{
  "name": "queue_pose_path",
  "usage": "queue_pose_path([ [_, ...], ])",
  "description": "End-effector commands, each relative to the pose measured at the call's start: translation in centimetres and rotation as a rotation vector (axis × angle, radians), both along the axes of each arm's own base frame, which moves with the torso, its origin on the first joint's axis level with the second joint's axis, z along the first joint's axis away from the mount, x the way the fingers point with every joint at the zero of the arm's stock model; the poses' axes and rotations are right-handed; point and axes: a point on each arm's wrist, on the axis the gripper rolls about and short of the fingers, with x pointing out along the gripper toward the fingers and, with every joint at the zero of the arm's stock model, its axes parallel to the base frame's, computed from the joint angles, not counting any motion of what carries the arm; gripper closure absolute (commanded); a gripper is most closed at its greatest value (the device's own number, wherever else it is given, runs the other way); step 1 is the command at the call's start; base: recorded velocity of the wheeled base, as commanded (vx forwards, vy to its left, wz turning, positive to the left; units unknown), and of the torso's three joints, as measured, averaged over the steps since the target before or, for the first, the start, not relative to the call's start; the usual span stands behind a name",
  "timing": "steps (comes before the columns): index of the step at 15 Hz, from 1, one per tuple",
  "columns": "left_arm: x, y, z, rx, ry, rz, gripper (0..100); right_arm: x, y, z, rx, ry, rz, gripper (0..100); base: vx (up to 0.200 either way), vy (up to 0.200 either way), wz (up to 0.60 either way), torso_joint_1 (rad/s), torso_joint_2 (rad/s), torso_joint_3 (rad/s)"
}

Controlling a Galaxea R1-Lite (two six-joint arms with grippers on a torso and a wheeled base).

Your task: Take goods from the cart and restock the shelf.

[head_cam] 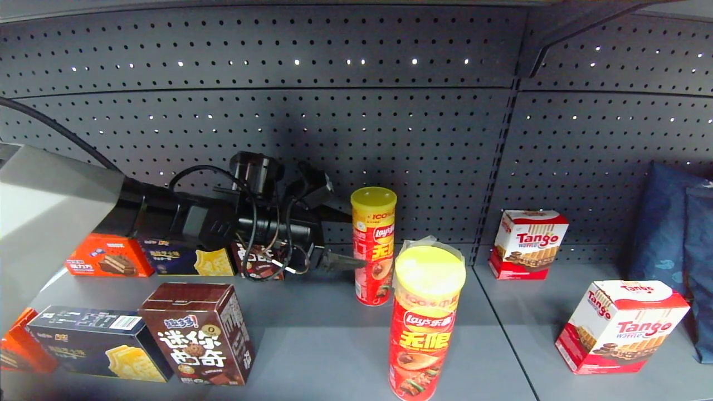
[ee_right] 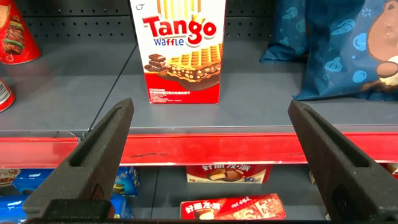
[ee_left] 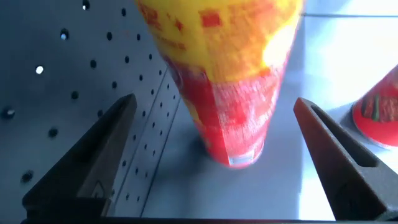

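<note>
Two red chip cans with yellow lids stand on the grey shelf (head_cam: 334, 345): one at the back (head_cam: 373, 248) near the pegboard, one at the front (head_cam: 426, 323). My left gripper (head_cam: 337, 225) reaches in from the left, right beside the back can. In the left wrist view that can (ee_left: 230, 81) stands upright ahead of the open left gripper (ee_left: 214, 101), and neither finger touches it. The front can's base (ee_left: 379, 112) shows at the side. My right gripper (ee_right: 211, 104) is open and holds nothing, facing the shelf's red front edge (ee_right: 205, 149) below a waffle box (ee_right: 180, 50).
Snack boxes line the shelf's left: orange (head_cam: 108, 256), dark blue (head_cam: 184, 259), brown (head_cam: 200, 334), black (head_cam: 97, 342). On the right are two waffle boxes (head_cam: 528, 244) (head_cam: 621, 326) and blue bags (head_cam: 668, 234). Bare shelf lies between the cans and the left boxes.
</note>
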Motion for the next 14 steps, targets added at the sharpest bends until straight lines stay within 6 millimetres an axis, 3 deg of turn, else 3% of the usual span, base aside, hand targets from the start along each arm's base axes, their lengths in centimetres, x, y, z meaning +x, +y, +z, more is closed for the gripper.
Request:
queue_pose_path([
  [1,-0.6,0.6,0.8,0.000,-0.022,0.011,0,0.0,0.0,0.0,-0.001,0.000,0.000,0,0.000,0.000,0.00,0.000,0.00,0.000],
  [6,-1.1,0.4,0.6,0.017,-0.009,0.019,0,0.0,0.0,0.0,-0.001,0.000,0.000,0,0.000,0.000,0.00,0.000,0.00,0.000],
  [9,-3.3,0.9,1.1,0.058,0.001,0.076,0,0.0,0.0,0.0,0.001,0.000,0.000,0,0.000,0.000,0.00,0.000,0.00,0.000],
  [14,-4.9,0.8,3.2,0.161,-0.101,0.266,0,0.0,0.0,0.0,0.001,0.000,0.000,0,0.000,0.000,0.00,0.000,0.00,0.000],
])
